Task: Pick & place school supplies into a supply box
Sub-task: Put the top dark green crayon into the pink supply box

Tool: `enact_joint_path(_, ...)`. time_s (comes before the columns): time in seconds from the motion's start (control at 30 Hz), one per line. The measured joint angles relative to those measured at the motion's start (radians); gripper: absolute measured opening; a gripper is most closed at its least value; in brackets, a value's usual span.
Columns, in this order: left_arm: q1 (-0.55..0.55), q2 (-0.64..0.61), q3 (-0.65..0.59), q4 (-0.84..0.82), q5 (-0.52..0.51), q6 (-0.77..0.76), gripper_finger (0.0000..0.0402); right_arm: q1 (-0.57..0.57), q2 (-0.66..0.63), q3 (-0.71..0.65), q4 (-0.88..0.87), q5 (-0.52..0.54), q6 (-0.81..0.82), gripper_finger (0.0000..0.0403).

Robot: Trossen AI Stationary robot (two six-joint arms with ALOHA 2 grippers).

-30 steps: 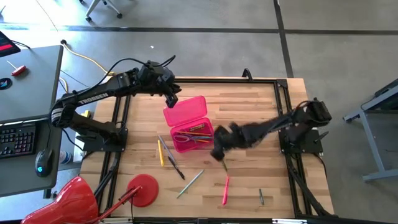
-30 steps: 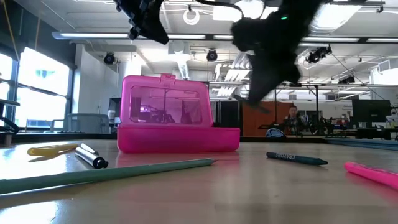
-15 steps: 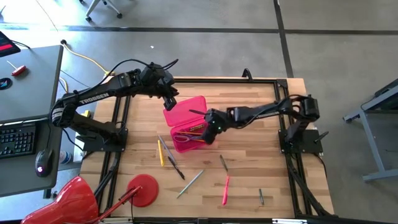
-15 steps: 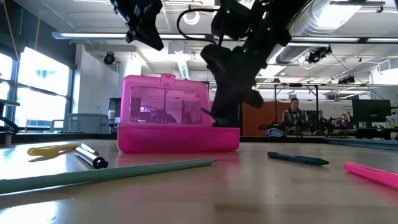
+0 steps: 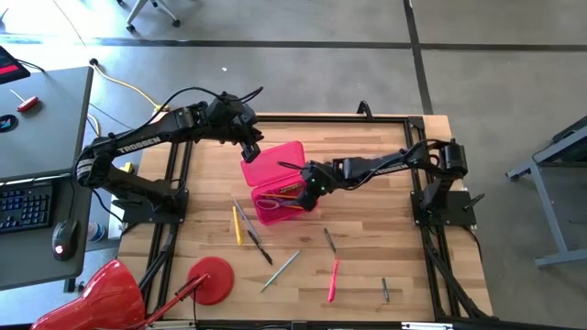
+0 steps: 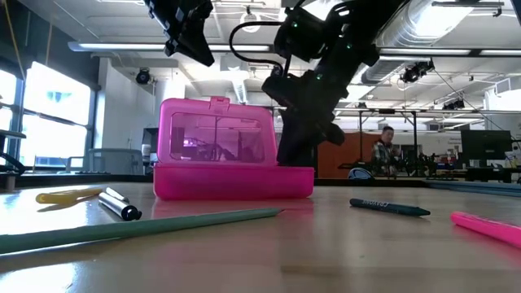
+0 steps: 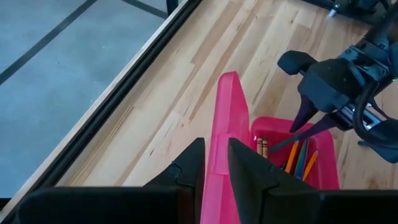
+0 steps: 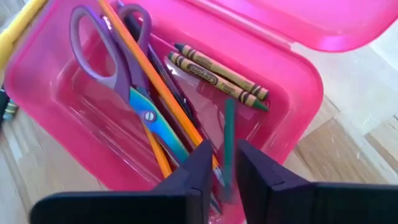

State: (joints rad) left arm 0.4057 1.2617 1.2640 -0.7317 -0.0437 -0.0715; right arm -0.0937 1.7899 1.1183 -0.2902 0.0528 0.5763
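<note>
Right hand (image 8: 221, 163) clenched on green pencil (image 8: 229, 134) over supply box (image 8: 283, 127); left hand (image 7: 213, 163) hovers above lid (image 7: 227, 118).

The left arm (image 5: 128, 147) carries white lettering along its upper link, legible in the high view as "TROSSEN". In the low view, a dark crayon (image 6: 389, 207) lying on the tabletop (image 6: 326, 252) bears a light printed word on its wrapper; it is too small to read. In the right wrist view, two olive crayons (image 8: 217, 78) inside the pink supply box (image 8: 298, 106) show dark printing on their paper wrappers; the wording on one reads "Crayola". No other text, number or sign is legible in any view.
</note>
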Motion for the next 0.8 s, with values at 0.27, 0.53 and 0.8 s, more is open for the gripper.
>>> enact_joint_path(0.27,0.000,0.000,0.000,0.000,0.000,0.000,0.0101,0.003,-0.027,0.000,0.011,-0.022,-0.063,0.0095)
enact_joint_path(0.53,0.000,0.000,0.000,-0.002,0.009,-0.002,0.0101,0.157,-0.124,0.002,-0.089,-0.060,0.023,0.0103)
enact_joint_path(0.8,0.000,0.000,0.000,-0.001,0.009,-0.004,0.0101,0.374,-0.107,0.002,-0.310,0.081,0.379,0.0103)
